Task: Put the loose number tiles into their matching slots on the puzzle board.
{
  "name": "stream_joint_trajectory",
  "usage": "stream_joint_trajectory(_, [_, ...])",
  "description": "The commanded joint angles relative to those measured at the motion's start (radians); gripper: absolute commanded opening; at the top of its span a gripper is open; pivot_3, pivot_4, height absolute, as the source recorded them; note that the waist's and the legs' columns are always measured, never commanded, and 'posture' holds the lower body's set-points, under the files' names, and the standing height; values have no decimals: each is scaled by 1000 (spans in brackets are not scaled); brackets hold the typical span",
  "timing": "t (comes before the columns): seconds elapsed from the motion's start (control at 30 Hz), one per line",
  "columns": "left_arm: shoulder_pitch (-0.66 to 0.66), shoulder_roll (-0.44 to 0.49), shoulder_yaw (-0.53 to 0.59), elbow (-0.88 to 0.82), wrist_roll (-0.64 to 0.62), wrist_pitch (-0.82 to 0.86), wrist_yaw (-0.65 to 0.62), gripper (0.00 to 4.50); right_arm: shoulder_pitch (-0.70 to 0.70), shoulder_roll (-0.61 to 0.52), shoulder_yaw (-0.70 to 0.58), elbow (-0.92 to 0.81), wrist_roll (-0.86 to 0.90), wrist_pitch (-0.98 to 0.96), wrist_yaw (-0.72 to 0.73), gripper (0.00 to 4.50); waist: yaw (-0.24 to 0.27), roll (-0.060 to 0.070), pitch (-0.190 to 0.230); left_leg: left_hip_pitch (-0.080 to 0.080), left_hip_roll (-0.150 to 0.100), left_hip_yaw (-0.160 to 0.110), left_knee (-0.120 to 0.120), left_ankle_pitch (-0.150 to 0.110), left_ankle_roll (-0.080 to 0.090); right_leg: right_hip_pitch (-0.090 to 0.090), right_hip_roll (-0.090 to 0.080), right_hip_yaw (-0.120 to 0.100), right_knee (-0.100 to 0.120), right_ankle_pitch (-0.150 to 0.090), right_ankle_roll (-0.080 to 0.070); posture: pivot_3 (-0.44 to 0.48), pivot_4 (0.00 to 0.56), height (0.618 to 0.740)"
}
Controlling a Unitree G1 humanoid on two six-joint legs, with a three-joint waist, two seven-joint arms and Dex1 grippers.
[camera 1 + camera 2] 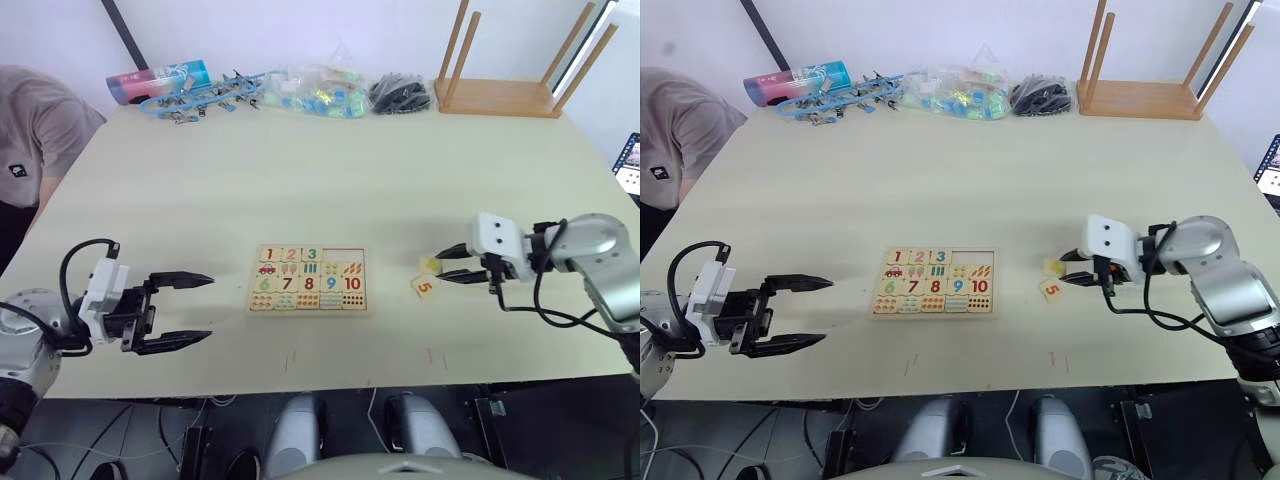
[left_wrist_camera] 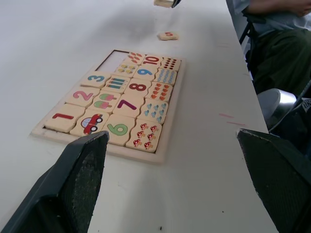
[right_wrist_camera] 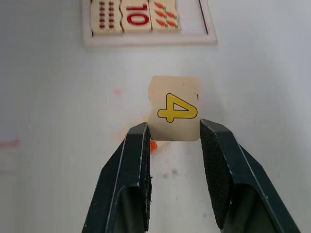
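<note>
One 5 tile beside right tool apparently gripping 4 tile; left tool wide open

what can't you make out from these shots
- Right wrist view: most of the 5 tile is hidden behind the 4 tile held in the right hand; just an orange sliver peeks out.
- Right wrist view: the puzzle board is cut off by the picture's edge.
- Eye views: the board's small counting pictures are too small to identify.
- Left wrist view: the 4 tile is cut off at the edge, digit unreadable.
</note>
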Motion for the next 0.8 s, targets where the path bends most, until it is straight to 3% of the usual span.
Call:
stream_joint_trajectory(0.03, [-3, -6, 50, -6, 3, 10, -29, 4500, -96, 26, 43, -72, -6, 112, -20, 919, -2, 0, 0, 0, 0, 0, 0, 0, 0, 0, 0, 0, 0, 0, 0, 0, 150, 737])
stream_joint_trajectory(0.17, [-1, -22, 74, -4, 15, 21, -29, 4500, -227, 67, 149, -74, -43, 241, -29, 919, -5, 0, 0, 0, 0, -1, 0, 0, 0, 0, 0, 0, 1, 0, 0, 0, 150, 737])
stream_joint_trajectory(0.43, [30, -47, 141, -16, 30, 47, -29, 4500, -554, 291, 373, 140, -119, 429, -70, 919, -8, -1, -1, -1, -1, 0, 0, 0, 0, -4, 0, 1, 3, 0, 0, 0, 150, 737])
stream_joint_trajectory(0.8, [89, -99, 236, -21, 63, 59, -29, 4500, -682, 420, 515, 353, -197, 415, -75, 919, -12, -2, -1, -3, -2, 1, 0, 0, 0, -5, -2, -4, 3, 0, 0, 0, 150, 737])
